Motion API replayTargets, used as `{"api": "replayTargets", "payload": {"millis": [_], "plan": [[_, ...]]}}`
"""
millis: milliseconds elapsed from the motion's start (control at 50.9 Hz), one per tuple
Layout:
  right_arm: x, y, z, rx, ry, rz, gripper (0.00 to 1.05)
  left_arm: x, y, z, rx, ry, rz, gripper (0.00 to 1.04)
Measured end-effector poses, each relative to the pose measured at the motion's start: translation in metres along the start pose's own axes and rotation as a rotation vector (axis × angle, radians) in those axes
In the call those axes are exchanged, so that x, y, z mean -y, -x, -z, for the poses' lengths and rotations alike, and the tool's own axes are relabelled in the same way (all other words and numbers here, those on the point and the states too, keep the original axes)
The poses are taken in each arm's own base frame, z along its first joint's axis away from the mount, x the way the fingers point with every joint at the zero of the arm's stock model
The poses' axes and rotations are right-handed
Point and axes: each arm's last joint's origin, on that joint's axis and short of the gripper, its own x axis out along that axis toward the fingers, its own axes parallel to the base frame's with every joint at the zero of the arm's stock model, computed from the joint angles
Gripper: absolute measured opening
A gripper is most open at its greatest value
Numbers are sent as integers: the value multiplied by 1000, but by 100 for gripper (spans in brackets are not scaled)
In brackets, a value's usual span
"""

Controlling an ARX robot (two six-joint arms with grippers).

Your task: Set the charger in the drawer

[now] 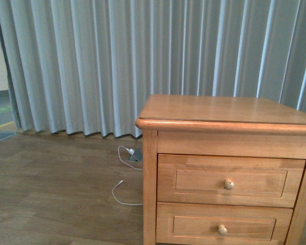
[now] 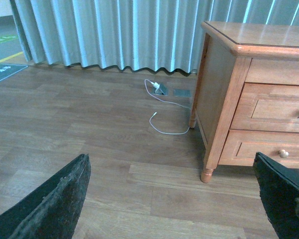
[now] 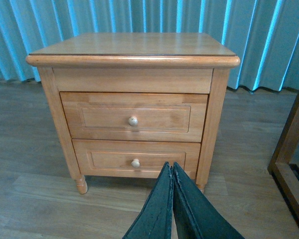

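A: Status on the charger job?

B: Nothing done yet, as far as I can judge. Upper drawer [image 3: 133, 117] is shut, knob [image 3: 133, 121] untouched; lower drawer [image 3: 135, 159] shut too. So can't see inside either, contents unknown.

A: And the charger?

B: In view. Nightstand top [image 1: 219, 109] is bare wood in the front view and both wrist views. Only thing nearby is a white plug [image 1: 131, 151] w/ a thin white cable [image 1: 123, 196] on the floor by the curtain [image 1: 92, 61], beside the nightstand. That's the one I want.

A: Your claws?

B: Right claw [image 3: 172, 172] has its fingers pressed together, holding nothing, hanging in front of the nightstand below the lower drawer. Left claw [image 2: 172, 199] is spread wide, fingers [image 2: 65, 199] at either edge of its wrist view, empty, over bare floor [image 2: 89, 124] to the side of the nightstand.

A: What's left?

B: All of it, I reckon: pull the upper drawer open by the knob, pick the charger up, drop it in, prob. close up after.
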Motion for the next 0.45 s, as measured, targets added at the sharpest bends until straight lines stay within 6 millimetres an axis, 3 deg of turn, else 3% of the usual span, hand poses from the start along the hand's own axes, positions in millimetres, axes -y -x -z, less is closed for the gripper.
{"api": "replayTargets", "payload": {"millis": [59,452], "plan": [[0,0,0,0,1,1,3,0,0,0,0,0,0,99],[0,0,0,0,0,0,74,0,0,0,0,0,0,99]]}}
